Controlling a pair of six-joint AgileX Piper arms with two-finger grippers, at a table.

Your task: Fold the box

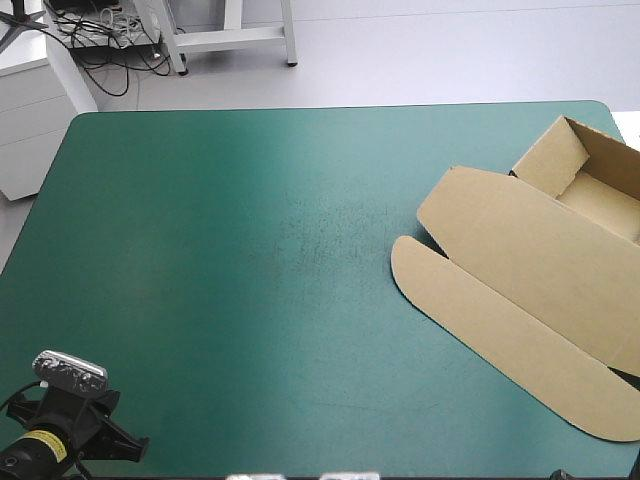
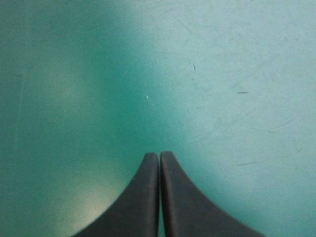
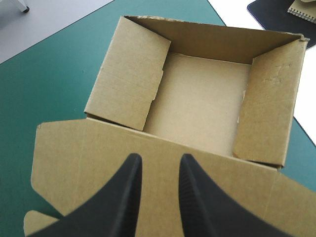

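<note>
The box [image 1: 540, 270] lies at the right side of the table, close to the far right corner, on the teal-green cover [image 1: 220, 250]. It is an open tray [image 3: 202, 103] with its walls raised. The lid [image 3: 89, 158] lies flat, reaching toward the middle of the table, and a long rounded flap [image 1: 480, 320] runs along its free edge.

The left gripper [image 2: 159, 155] has its black fingers pressed together into one point and holds nothing. It is over bare cover, well apart from the box. The right gripper [image 3: 158, 160] hovers above the lid and looks into the tray. Its fingers stand a little apart, the brown board shows between them, and they seem to grip nothing.

I judge the board to be thin, so the box should be light. It should also be rather stiff, bending easily only along its creases. Its surface looks smooth, so I expect the whole box to slide on the cover if one finger pushes it alone. The second arm would have to steady the tray. The upright rim of a side wall [image 3: 131, 74] is the easiest place to pinch. The lid is harder because it lies flat, and I would take it at the free edge near the flap, with one finger slipped under the sheet. A hard squeeze away from a crease may dent the board.
</note>
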